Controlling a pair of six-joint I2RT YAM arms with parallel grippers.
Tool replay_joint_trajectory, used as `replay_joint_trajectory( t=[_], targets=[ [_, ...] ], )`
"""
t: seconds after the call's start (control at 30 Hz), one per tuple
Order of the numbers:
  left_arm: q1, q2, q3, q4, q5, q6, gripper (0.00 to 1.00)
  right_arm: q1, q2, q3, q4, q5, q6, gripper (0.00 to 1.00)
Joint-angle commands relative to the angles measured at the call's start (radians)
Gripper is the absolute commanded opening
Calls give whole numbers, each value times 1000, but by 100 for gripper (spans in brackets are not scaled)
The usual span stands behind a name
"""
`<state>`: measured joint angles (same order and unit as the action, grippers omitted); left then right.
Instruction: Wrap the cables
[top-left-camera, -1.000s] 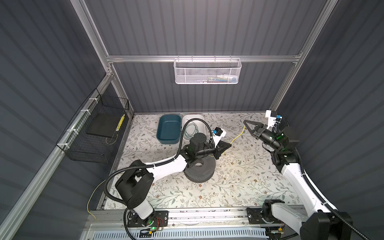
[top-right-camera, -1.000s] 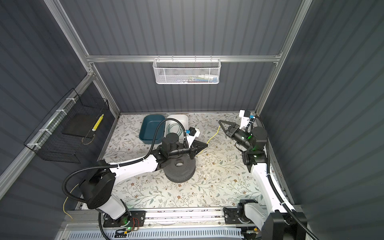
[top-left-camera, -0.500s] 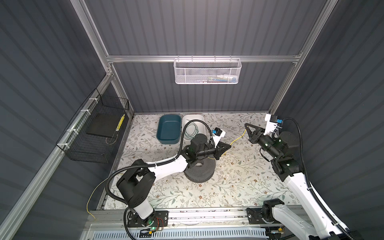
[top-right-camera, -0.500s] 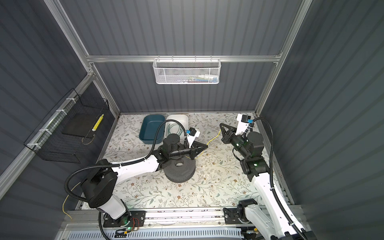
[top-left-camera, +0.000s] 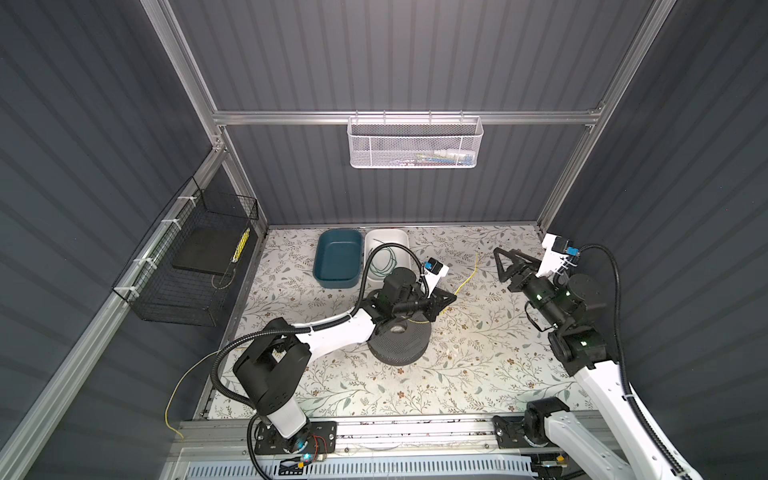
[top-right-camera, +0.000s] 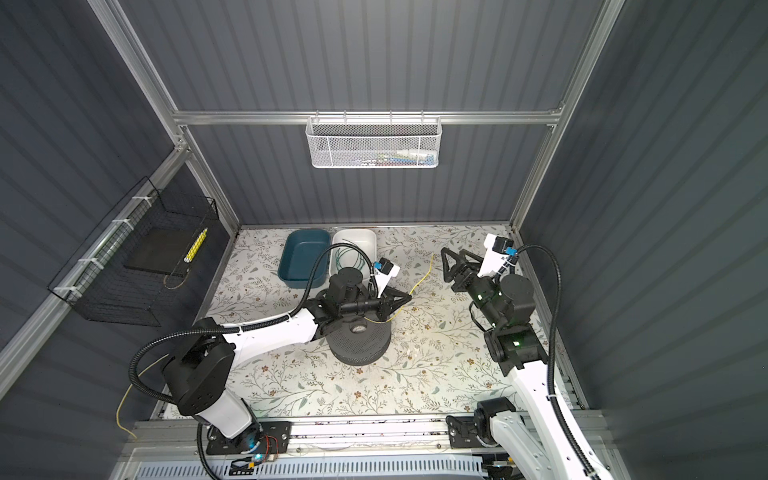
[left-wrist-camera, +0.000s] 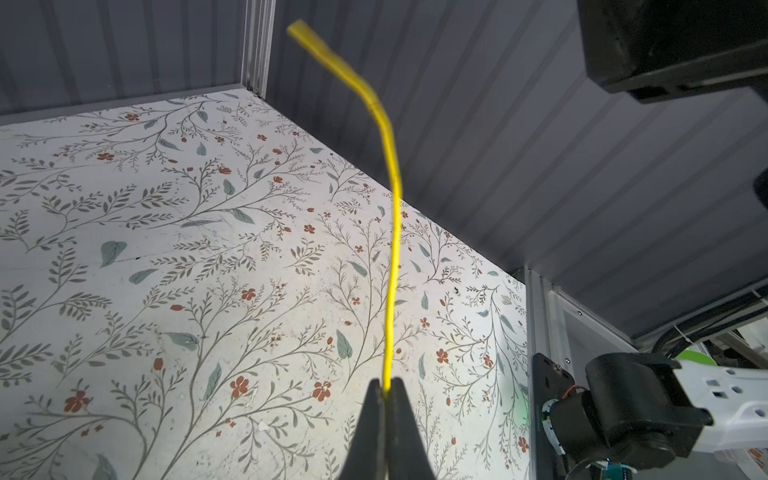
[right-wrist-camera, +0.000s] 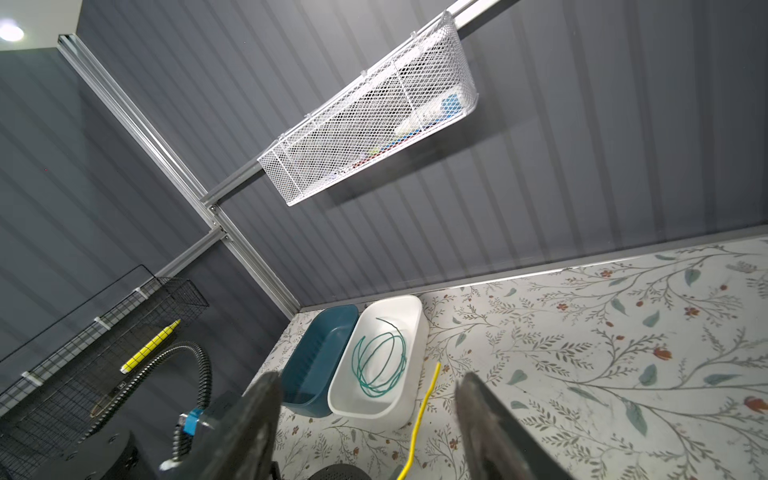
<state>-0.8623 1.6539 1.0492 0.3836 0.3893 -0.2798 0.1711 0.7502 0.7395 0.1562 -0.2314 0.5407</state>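
The left gripper is clamped shut on the yellow cable, whose free end rises unsupported into the air. The right gripper gapes wide and empty. A second ago it was closed at that end, and it has since let go and backed away. The green cable lies coiled in the white bin.

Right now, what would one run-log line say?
left jaws: shut on yellow cable | right jaws: open, empty | green cable: coiled in white bin
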Motion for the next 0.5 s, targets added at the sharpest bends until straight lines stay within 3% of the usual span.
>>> replay_joint_trajectory(
  t=[0.0,0.2,0.47],
  targets=[
    [8,-3,62,-47,-15,47,0,-1,-59,-34,-74,37,67,78],
    [9,26,133,-55,15,52,0,16,-45,-147,-2,-188,290,77],
    [7,105,197,-46,111,11,0,69,22,-196,89,-216,334,69]
  ],
)
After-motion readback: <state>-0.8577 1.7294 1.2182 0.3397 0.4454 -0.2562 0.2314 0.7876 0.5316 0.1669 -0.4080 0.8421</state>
